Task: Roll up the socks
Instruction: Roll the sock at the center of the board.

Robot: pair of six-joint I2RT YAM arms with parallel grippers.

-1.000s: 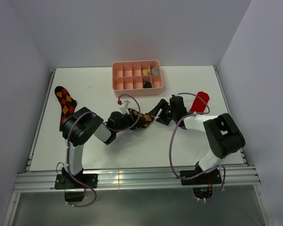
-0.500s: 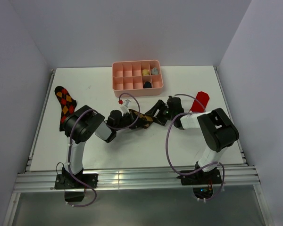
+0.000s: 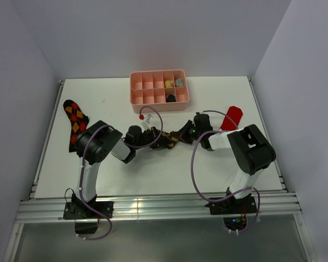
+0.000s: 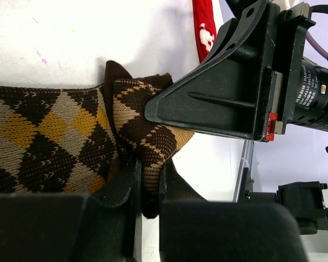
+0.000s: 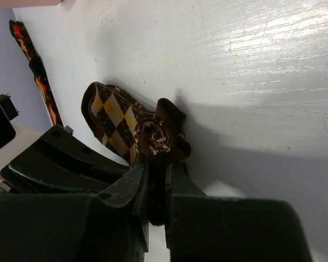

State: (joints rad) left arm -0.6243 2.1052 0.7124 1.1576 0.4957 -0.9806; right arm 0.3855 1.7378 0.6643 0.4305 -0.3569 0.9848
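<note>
Sock [image 4: 54, 142]: left claw [image 4: 151, 183], apparently right claw [image 5: 156, 188]

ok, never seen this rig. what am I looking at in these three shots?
Two robot arms bolted at the near table edge. One picture looks down from above; the other two come from a camera on each wrist, so each shows its own hand up close. The left hand and right hand both pinch the tan argyle sock, partly rolled at the right hand's end. A red-orange argyle sock lies far left, a red sock right, a pink tray at the back.
</note>
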